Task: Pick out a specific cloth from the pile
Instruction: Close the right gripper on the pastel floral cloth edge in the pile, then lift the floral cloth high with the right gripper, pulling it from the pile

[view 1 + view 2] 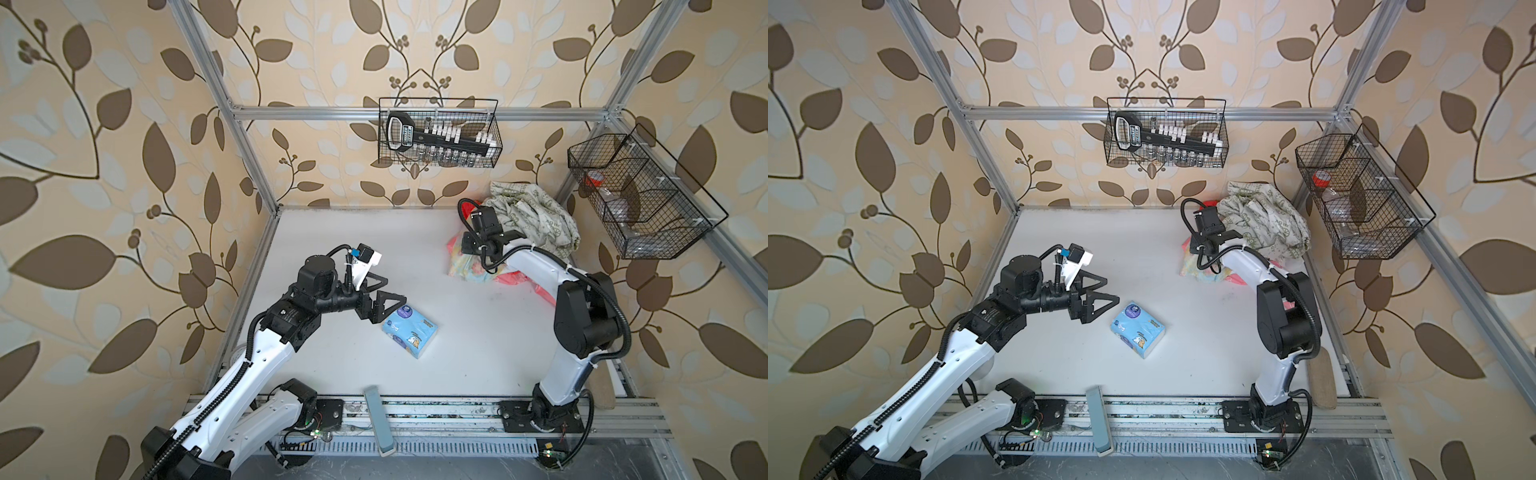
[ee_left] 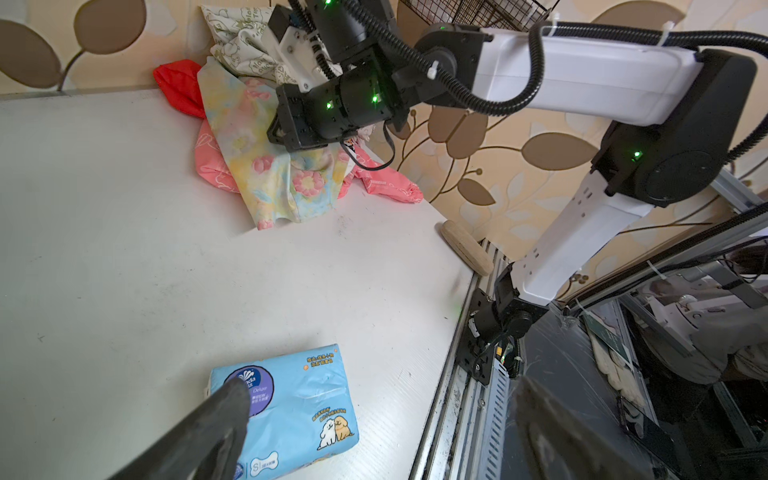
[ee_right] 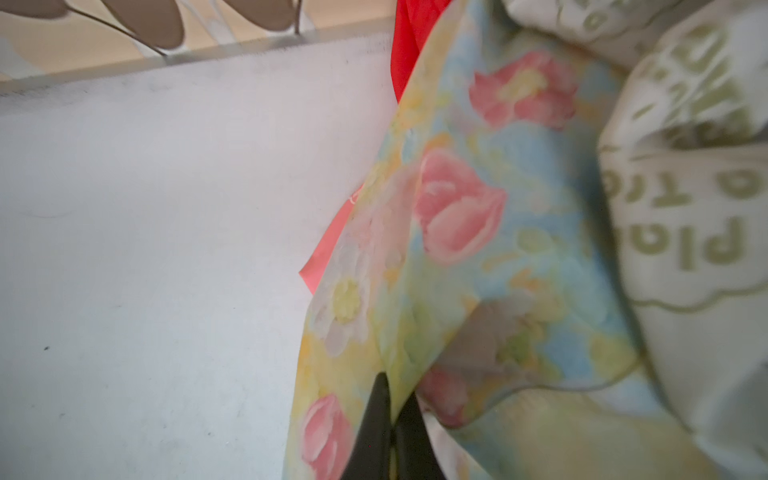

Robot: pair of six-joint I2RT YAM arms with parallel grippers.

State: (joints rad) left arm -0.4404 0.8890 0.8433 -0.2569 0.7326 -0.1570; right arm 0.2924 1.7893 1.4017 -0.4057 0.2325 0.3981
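Note:
The cloth (image 3: 457, 249), pale yellow with pink flowers and blue-green blotches, hangs off the left front of the pile (image 1: 536, 220) at the back right of the table. My right gripper (image 3: 392, 399) is shut on a fold of this cloth, both black fingers pressed together with fabric between them. From the left wrist view the cloth (image 2: 266, 166) drapes down below the right gripper's body onto the table. Both top views show the cloth (image 1: 467, 266) (image 1: 1200, 268) partly hidden under the right wrist. My left gripper (image 1: 395, 289) hovers open at mid-table, holding nothing.
A light blue tissue pack (image 1: 409, 328) lies just right of the left gripper. White green-print cloth (image 1: 1266, 220), a coral piece (image 2: 386, 183) and a red piece (image 2: 178, 85) make up the heap. Wire baskets (image 1: 440, 133) (image 1: 640, 195) hang on the walls. A wooden brush (image 1: 1323, 384) lies front right.

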